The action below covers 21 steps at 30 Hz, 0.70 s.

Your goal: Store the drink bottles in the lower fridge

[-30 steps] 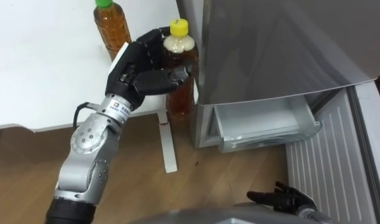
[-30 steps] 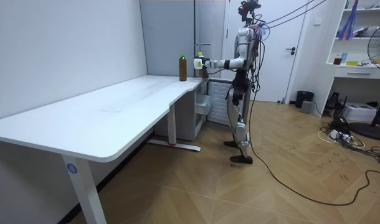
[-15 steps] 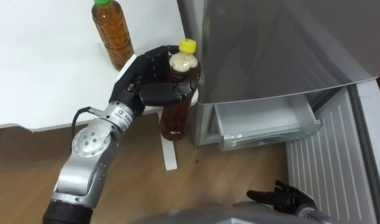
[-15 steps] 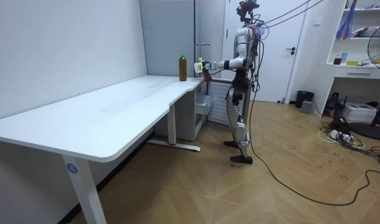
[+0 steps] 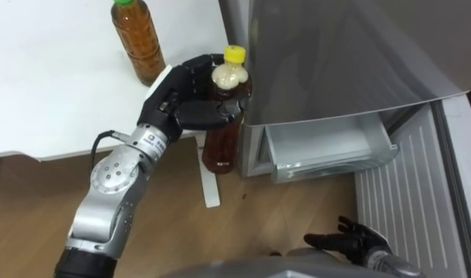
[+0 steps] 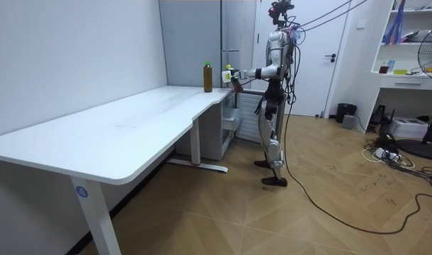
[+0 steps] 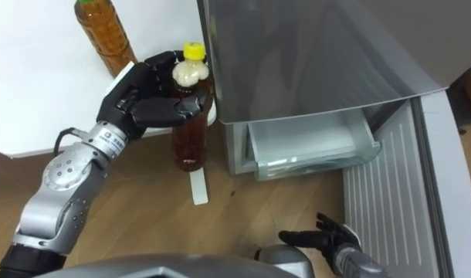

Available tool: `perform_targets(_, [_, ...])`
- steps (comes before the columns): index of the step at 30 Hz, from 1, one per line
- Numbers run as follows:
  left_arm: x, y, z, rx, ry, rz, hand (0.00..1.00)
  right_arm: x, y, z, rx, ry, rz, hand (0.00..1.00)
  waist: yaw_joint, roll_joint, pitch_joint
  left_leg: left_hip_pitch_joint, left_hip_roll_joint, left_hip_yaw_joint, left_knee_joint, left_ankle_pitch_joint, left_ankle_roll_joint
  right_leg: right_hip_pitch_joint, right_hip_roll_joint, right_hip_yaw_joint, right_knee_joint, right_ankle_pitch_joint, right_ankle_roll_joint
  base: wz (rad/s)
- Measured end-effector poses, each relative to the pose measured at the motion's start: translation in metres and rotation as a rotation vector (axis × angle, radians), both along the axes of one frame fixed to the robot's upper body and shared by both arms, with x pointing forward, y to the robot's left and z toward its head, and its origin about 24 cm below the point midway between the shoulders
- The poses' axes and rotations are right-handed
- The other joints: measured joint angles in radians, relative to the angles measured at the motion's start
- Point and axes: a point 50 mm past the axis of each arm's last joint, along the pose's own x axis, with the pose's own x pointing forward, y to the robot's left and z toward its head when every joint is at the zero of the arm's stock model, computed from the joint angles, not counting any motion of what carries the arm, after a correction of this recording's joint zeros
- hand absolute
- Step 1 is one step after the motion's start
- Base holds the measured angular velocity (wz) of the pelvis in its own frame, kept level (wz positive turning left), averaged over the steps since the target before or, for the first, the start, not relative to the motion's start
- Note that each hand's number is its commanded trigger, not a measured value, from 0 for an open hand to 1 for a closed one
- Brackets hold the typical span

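A grey fridge (image 5: 336, 62) stood just right of the robot's left hand (image 5: 175, 99). Its lower drawer (image 5: 328, 148) was open, below and to the right of that hand. A white table (image 5: 58, 85) spread out to the hand's left. The left hand's fingers were wrapped round the neck of a yellow-capped bottle (image 5: 220, 147) of brown drink. It held the bottle tilted past the table's edge, close to the fridge's corner. A second bottle (image 5: 139, 42), green-capped, stood on the table just beyond the hand. The right hand (image 5: 351, 241) hung low with its fingers loosely spread, holding nothing. To do this step well, the bottle probably needed lowering clear of the fridge's corner, then moving right into the drawer.
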Motion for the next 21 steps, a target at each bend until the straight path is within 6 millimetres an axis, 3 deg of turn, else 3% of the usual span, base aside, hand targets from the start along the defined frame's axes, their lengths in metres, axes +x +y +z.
perform_targets(5, [0.001, -0.004, 0.012, -0.024, -0.053, -0.027, 1.00, 0.021, 0.016, 0.004, 0.040, -0.053, 0.171, 0.00, 0.014, -0.014, 0.0075, 0.002, 0.002, 0.001, 0.009, 0.000, 0.000, 0.000, 0.000, -0.002, 0.010, 0.000, 0.000, -0.02])
perform_targets(8, [0.001, -0.007, 0.012, -0.065, -0.058, -0.027, 1.00, 0.040, 0.039, 0.011, 0.093, -0.134, 0.319, 0.00, 0.032, -0.018, 0.0097, 0.003, 0.003, 0.004, 0.008, 0.001, -0.001, -0.001, 0.000, -0.004, 0.010, 0.002, -0.004, -0.02])
perform_targets(13, [-0.002, -0.012, 0.007, -0.066, -0.033, -0.056, 1.00, 0.071, 0.071, 0.040, 0.202, -0.320, 0.548, 0.00, 0.080, -0.025, 0.0093, 0.004, 0.002, 0.004, 0.009, 0.002, -0.003, 0.001, -0.001, -0.005, 0.011, 0.004, -0.006, 0.01])
perform_targets(17, [-0.006, -0.012, -0.005, -0.056, 0.014, -0.078, 1.00, 0.079, 0.093, 0.060, 0.314, -0.422, 0.688, 0.00, 0.091, -0.026, 0.0097, 0.002, -0.001, -0.016, 0.016, 0.002, -0.003, 0.010, -0.008, -0.025, 0.010, 0.002, -0.004, 0.15])
perform_targets(21, [-0.009, -0.015, -0.014, -0.053, 0.053, -0.092, 1.00, 0.078, 0.102, 0.066, 0.399, -0.436, 0.758, 0.00, 0.102, -0.028, 0.0095, 0.003, -0.005, -0.025, 0.017, 0.002, -0.002, 0.015, -0.014, -0.030, 0.011, 0.001, -0.003, 0.06])
